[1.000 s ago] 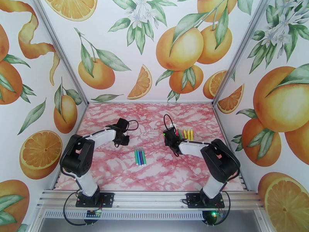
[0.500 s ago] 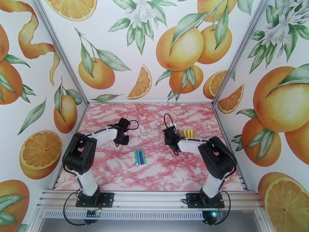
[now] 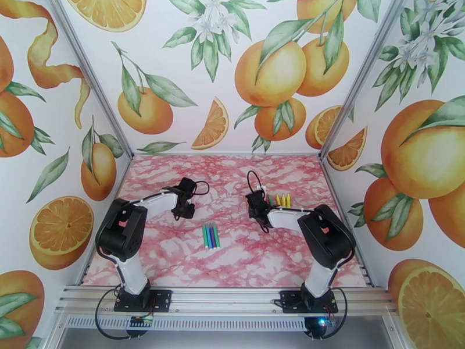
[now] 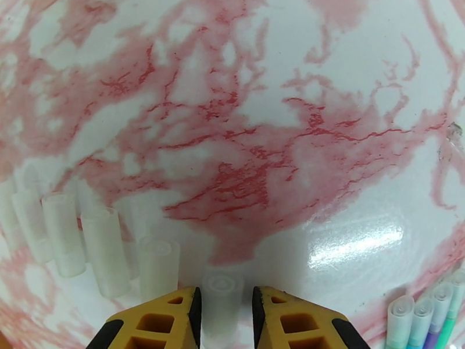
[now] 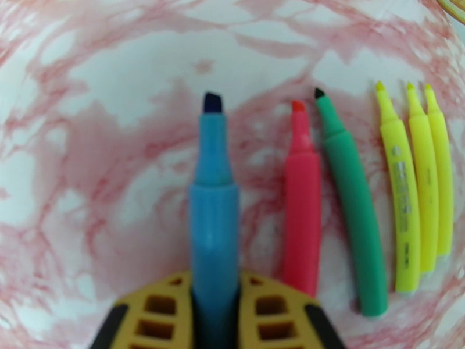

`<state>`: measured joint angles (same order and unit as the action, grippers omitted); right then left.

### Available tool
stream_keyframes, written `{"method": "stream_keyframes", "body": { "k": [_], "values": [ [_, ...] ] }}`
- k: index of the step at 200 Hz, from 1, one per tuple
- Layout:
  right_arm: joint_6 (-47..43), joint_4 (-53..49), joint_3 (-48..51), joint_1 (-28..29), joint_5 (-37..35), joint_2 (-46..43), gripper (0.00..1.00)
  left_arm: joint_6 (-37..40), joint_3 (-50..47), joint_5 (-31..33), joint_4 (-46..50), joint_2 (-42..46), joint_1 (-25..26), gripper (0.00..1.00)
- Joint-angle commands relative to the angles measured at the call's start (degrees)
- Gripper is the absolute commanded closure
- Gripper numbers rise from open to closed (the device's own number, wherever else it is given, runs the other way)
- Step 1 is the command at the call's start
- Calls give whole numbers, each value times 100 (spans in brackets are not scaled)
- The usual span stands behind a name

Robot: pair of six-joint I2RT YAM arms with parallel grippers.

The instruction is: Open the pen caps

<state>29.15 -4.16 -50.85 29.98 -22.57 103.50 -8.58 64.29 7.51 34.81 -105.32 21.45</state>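
Right hand clamps an uncapped blue pen, tip toward 12 o'clock. A red pen, green pen and three yellow pens lie bare at its 3 o'clock. Left hand sits narrow around a clear cap on the table; whether it pinches, I cannot tell. Loose caps line up toward 9 o'clock.

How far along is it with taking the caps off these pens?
Done: a red pen, a green pen and three yellow pens lie uncapped, with loose clear caps in a row. In hand: the right gripper holds an uncapped blue pen; another cap sits between the fingers of the left gripper. Left: four capped pens.
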Motion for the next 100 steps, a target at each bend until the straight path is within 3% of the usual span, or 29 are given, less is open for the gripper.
{"method": "stream_keyframes", "body": {
  "k": [1,100],
  "values": [
    [47,-181,-119,-27,-145,21,79,59,175,58,70,18,29,69],
    [-175,-307,21,8,38,-556,68,37,138,-153,121,585,43,55]
  ]
}}
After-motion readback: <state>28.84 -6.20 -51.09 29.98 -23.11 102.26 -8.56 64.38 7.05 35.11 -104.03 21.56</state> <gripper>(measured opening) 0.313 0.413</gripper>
